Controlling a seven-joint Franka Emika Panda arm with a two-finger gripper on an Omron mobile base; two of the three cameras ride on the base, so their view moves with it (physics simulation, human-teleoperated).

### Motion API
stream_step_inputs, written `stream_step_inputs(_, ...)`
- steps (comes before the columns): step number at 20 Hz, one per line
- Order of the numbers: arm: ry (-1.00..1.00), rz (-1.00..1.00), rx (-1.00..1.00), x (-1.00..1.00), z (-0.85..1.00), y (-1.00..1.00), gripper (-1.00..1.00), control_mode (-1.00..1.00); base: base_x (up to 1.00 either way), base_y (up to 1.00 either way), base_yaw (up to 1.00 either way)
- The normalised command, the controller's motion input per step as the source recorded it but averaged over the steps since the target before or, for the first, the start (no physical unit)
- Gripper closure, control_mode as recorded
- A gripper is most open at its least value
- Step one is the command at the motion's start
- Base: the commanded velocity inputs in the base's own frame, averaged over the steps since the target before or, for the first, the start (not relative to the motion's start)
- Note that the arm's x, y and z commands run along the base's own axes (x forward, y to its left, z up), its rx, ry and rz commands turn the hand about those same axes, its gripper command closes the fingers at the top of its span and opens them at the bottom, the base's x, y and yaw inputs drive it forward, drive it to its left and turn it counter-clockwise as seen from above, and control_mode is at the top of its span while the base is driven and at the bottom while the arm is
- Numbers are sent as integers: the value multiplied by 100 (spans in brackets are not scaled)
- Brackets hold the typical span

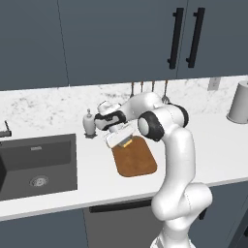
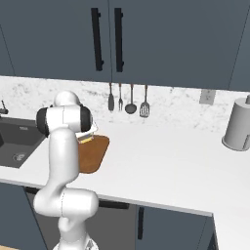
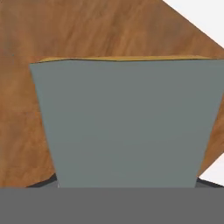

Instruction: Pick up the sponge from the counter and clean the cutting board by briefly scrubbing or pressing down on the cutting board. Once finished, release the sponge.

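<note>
The brown wooden cutting board (image 1: 138, 162) lies on the white counter (image 1: 203, 150), just right of the sink. My gripper (image 1: 122, 141) reaches down over the board's far end and is shut on the sponge (image 1: 127, 142), whose yellow side peeks out below the hand. In the hand view the sponge (image 3: 124, 122) shows its grey face with a thin yellow edge on top, and it hides the fingertips. The wood of the cutting board (image 3: 65, 30) lies close behind it. From the right, the arm hides most of the hand above the cutting board (image 2: 93, 155).
A dark sink (image 1: 38, 162) is set into the counter at the left. A white soap bottle (image 1: 88, 123) stands by the board's far corner. Kitchen utensils (image 2: 130, 101) hang on the back wall. A grey paper towel roll stands far right.
</note>
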Motion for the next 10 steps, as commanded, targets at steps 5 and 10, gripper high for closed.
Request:
stream_step_inputs(5, 1, -1, -2, -4, 2, 31, 100, -100, 0, 0, 0)
stream_step_inputs(10, 7, 0, -13, -9, -68, 10, 100, -100, 0, 0, 0)
